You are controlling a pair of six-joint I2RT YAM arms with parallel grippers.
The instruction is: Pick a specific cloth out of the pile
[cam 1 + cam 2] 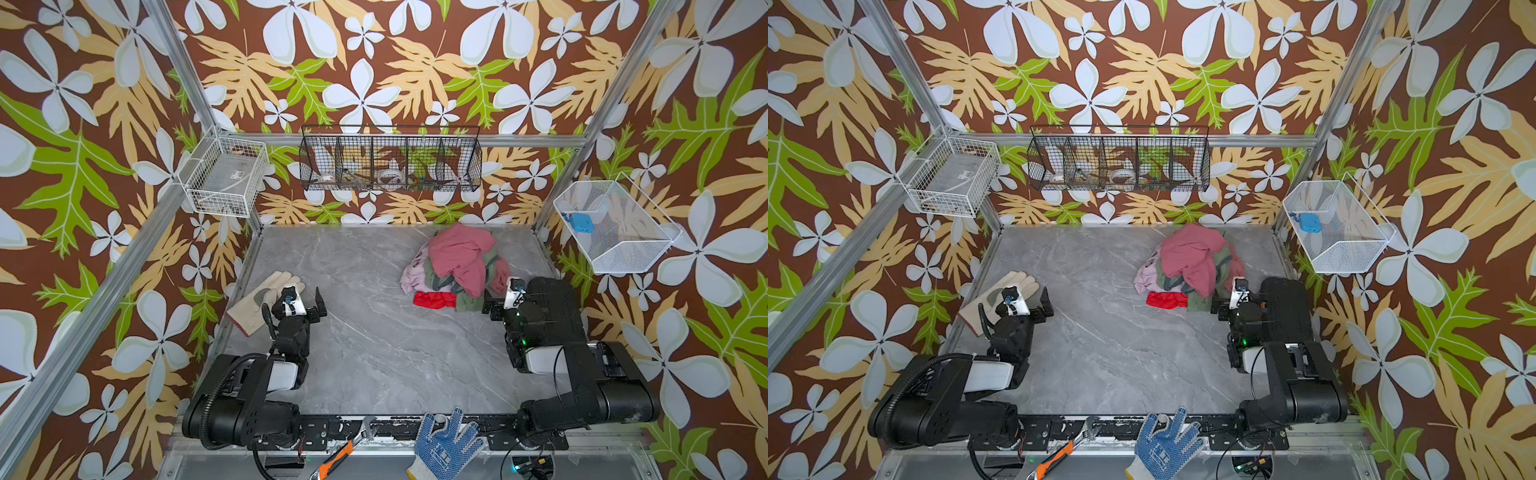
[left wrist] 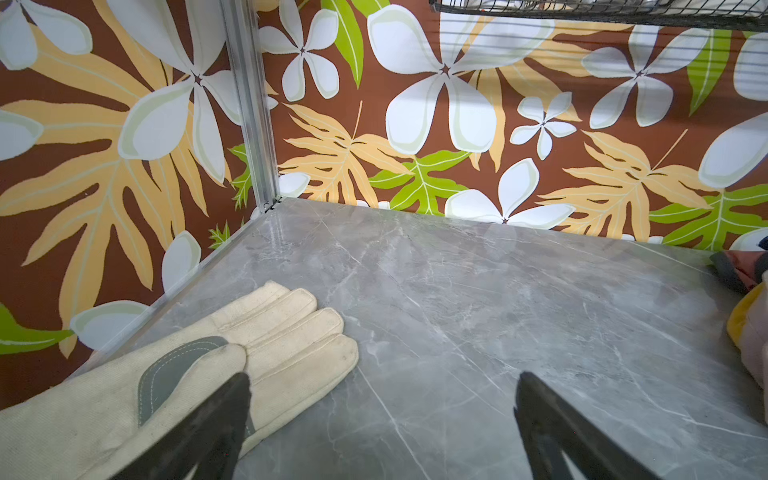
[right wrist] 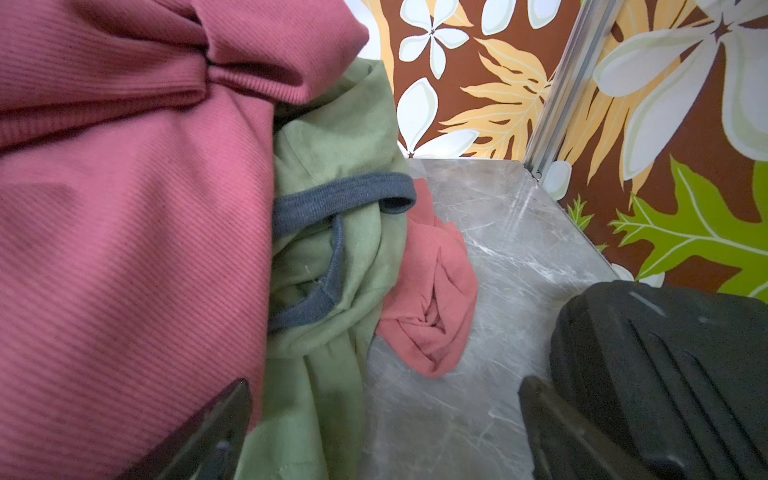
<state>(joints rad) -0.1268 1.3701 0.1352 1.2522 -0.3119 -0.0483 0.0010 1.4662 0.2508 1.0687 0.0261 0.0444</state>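
Right of centre in both top views, the scarlet cloth (image 1: 434, 300) is lying against the pile (image 1: 457, 262); the left gripper (image 2: 384, 390) and right gripper (image 3: 384, 399) are both gaping wide, holding nothing.

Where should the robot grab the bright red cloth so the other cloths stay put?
Probably at the free near edge of the red cloth, coming from above on the open tabletop side. That part lies flat, sticking out from under the pile, so only its far side is trapped. The open right gripper sits closest.
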